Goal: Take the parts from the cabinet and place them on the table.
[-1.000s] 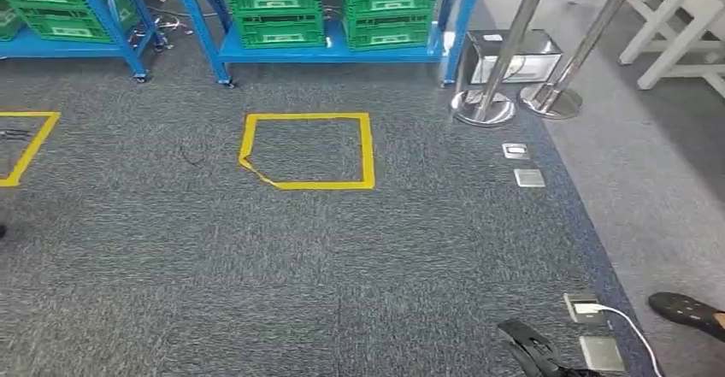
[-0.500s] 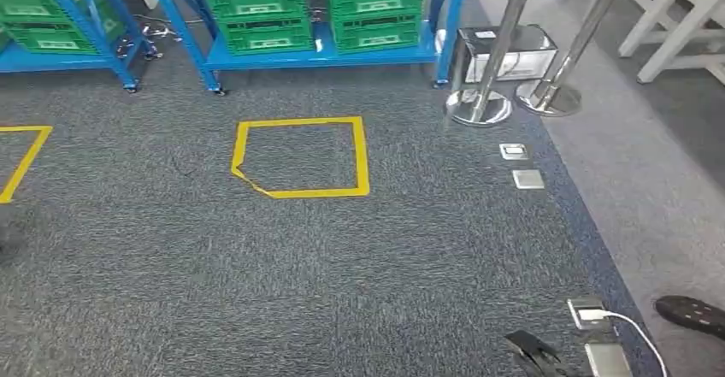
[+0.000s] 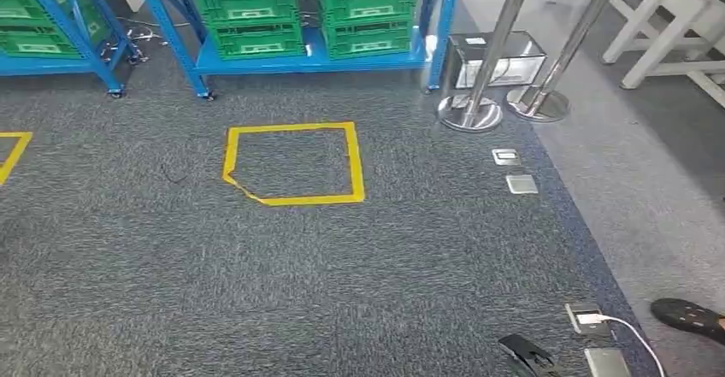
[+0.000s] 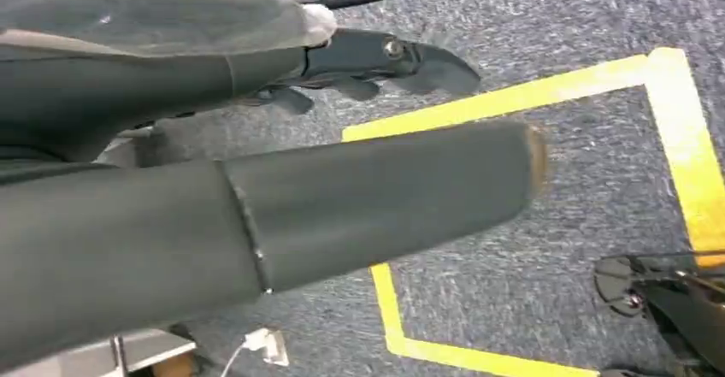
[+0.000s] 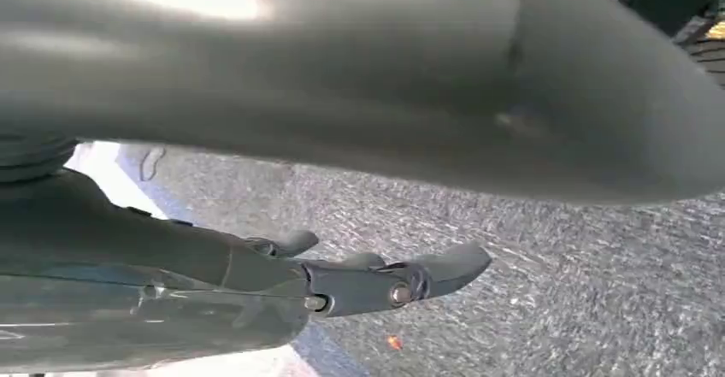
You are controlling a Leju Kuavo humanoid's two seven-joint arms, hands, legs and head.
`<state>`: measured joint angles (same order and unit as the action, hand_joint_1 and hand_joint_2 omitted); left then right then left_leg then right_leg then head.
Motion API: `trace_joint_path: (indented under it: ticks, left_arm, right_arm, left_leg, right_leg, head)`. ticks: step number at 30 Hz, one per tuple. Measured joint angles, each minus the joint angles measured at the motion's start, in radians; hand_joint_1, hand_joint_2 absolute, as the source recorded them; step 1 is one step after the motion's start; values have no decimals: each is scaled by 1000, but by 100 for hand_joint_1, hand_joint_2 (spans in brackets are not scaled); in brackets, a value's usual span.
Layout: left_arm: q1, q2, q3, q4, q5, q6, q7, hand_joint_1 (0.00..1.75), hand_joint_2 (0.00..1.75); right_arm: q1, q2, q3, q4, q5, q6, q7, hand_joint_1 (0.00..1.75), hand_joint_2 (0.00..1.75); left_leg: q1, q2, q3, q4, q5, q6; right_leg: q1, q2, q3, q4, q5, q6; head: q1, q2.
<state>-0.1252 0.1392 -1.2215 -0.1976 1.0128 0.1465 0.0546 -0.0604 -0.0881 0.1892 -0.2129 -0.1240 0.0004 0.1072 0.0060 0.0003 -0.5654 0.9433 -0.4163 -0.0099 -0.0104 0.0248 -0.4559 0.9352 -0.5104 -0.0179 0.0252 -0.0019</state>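
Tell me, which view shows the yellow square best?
The head view: the whole yellow square lies on the carpet before the blue rack. The left wrist view shows yellow tape lines partly hidden behind the left hand. The right wrist view gives nothing sure.

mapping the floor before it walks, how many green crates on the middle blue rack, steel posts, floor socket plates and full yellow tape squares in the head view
green crates: 4
steel posts: 2
floor socket plates: 4
full yellow tape squares: 1
total: 11
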Motion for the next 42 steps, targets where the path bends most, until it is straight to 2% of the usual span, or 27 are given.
trace_joint_path:
  ticks: [2,5,7,8,9,11,13,16,17,18,20,21,22,23,24,26,27,29,31,33,34,35,36,37,38,40,42]
  left_arm:
    - [0,0,0,0,0,-3,2,0,0]
    - [-1,1,0,0,0,-3,8,0,0]
    - [-1,1,0,0,0,-4,9,0,0]
    - [-2,2,0,0,0,-5,10,0,0]
    - [-2,5,0,0,0,-5,10,0,0]
    - [-4,5,0,0,-3,-9,8,0,0]
    - [-3,2,0,0,-7,-10,5,0,0]
    - [-1,2,0,0,-9,-11,3,0,0]
    - [0,2,0,0,-9,-11,3,0,0]
    - [2,2,0,0,-9,-11,4,0,0]
    - [7,2,0,0,-10,-11,4,0,0]
    - [8,2,0,0,-10,-11,4,0,0]
    - [11,7,0,1,-10,-11,4,0,0]
    - [6,9,0,2,-10,-10,4,0,0]
    - [4,9,0,2,-11,-10,4,0,0]
    - [3,5,0,2,-11,-10,4,0,0]
    - [0,4,0,2,-11,-10,4,0,0]
    - [-5,3,0,2,-10,-10,3,0,0]
    - [-5,5,0,2,-9,-10,0,0,0]
    - [1,4,0,2,-7,-10,-1,0,0]
    - [4,4,0,2,-7,-9,-1,0,0]
    - [8,5,0,2,-6,-8,-1,0,0]
    - [10,6,0,2,-6,-8,-1,0,0]
    - [11,7,0,2,-6,-5,-1,0,0]
    - [15,9,0,2,-6,-5,-1,0,0]
    - [3,6,-1,2,-6,-3,0,0,0]
    - [-4,4,0,2,-6,-3,0,0,0]
  right_arm:
    - [0,0,0,0,0,2,0,0,0]
    - [0,0,0,1,0,7,0,0,0]
    - [0,0,0,2,0,8,0,0,0]
    - [0,1,0,2,0,9,0,0,0]
    - [0,4,0,3,0,11,0,0,0]
    - [2,5,0,3,0,14,-3,0,0]
    - [0,5,0,4,0,18,-4,0,0]
    - [-4,5,0,6,-2,18,-5,0,0]
    - [-3,5,0,6,-2,18,-6,0,0]
    - [1,5,0,7,-2,18,-4,0,0]
    - [5,5,0,8,-2,18,-5,0,0]
    - [5,5,0,8,-2,18,-6,0,0]
    - [7,8,0,10,-2,18,-6,0,0]
    - [7,12,0,13,-2,19,-5,0,0]
    - [5,12,0,13,-2,18,-6,0,0]
    - [6,12,0,14,-2,19,-6,0,0]
    - [6,13,0,14,-2,20,-5,0,0]
    - [5,13,0,14,-2,19,-8,0,0]
    - [2,13,0,14,-2,19,-8,0,0]
    - [4,13,0,14,-2,19,-9,0,0]
    - [5,13,0,14,-2,19,-12,0,0]
    - [4,13,0,14,-2,19,-14,0,0]
    - [3,13,0,14,-2,19,-17,0,0]
    - [3,13,0,14,-2,19,-20,0,0]
    - [3,13,0,15,-2,19,-21,0,0]
    - [4,12,0,14,-2,18,-21,0,0]
    - [1,13,0,14,-2,18,-21,0,0]
  left_leg:
    - [-1,0,0,1,-2,3]
    - [-3,0,0,2,-4,9]
    - [-4,0,0,2,-4,9]
    - [-14,0,-1,10,-12,17]
    - [-12,-3,1,0,-12,33]
    - [-7,-4,16,-31,-17,48]
    - [-1,-5,53,-56,-21,56]
    - [0,-2,67,-55,-31,53]
    - [3,-2,72,-53,-35,49]
    - [7,-3,80,-52,-41,42]
    - [22,-5,103,-46,-58,23]
    - [30,-5,114,-37,-69,8]
    - [28,-4,118,-31,-81,-8]
    - [33,-5,120,-21,-89,-16]
    - [25,-4,122,-27,-95,-26]
    - [33,-5,149,-19,-98,-36]
    - [39,-4,148,-2,-88,-40]
    - [35,-3,73,127,-76,-39]
    - [32,-4,-49,270,-136,-38]
    - [28,-4,-121,305,-190,-33]
    - [27,-4,-128,271,-185,-29]
    - [26,-4,-123,211,-155,-24]
    - [24,-4,-109,129,-93,-17]
    - [20,6,-95,48,0,-5]
    - [11,24,-97,34,53,-2]
    - [9,18,-80,33,26,-5]
    - [12,-1,-57,21,15,9]
  right_leg:
    - [-1,0,2,-5,1,4]
    - [-6,0,5,-10,1,41]
    - [-6,0,4,-10,1,41]
    - [-14,0,7,-23,3,49]
    - [-16,0,9,-28,5,61]
    - [-11,-1,24,-10,31,73]
    - [-11,-12,-2,37,0,69]
    - [-14,-13,-141,267,-101,84]
    - [-19,-14,-175,311,-107,89]
    - [-24,-15,-181,306,-89,92]
    - [-36,-18,-134,169,9,94]
    - [-47,-22,-96,71,67,108]
    - [-49,-19,-82,38,67,124]
    - [-43,-21,-102,38,16,101]
    - [-34,-28,-94,48,19,81]
    - [-35,-22,-76,46,10,56]
    - [-31,-14,-31,30,10,49]
    - [-28,-18,-1,7,6,36]
    - [-24,-17,19,-1,-9,23]
    - [-20,-10,48,-11,-27,22]
    - [-19,-5,64,-13,-37,23]
    - [-19,-1,80,-15,-49,24]
    - [-19,1,95,-16,-63,27]
    - [-19,-3,94,-20,-77,30]
    - [-15,-1,120,-18,-91,36]
    - [-8,-7,146,-57,-110,51]
    - [-13,-12,173,-27,-81,67]
  head:
    - [6,0]
    - [10,0]
    - [8,0]
    - [8,0]
    - [3,0]
    - [0,0]
    - [8,0]
    - [13,0]
    - [12,0]
    - [14,0]
    - [14,0]
    - [17,0]
    - [21,0]
    - [25,0]
    - [26,0]
    - [8,0]
    - [0,0]
    - [-14,0]
    - [-24,0]
    - [-25,0]
    - [-26,0]
    - [-25,0]
    - [-27,0]
    - [-31,0]
    - [-32,0]
    - [-31,0]
    - [-24,0]
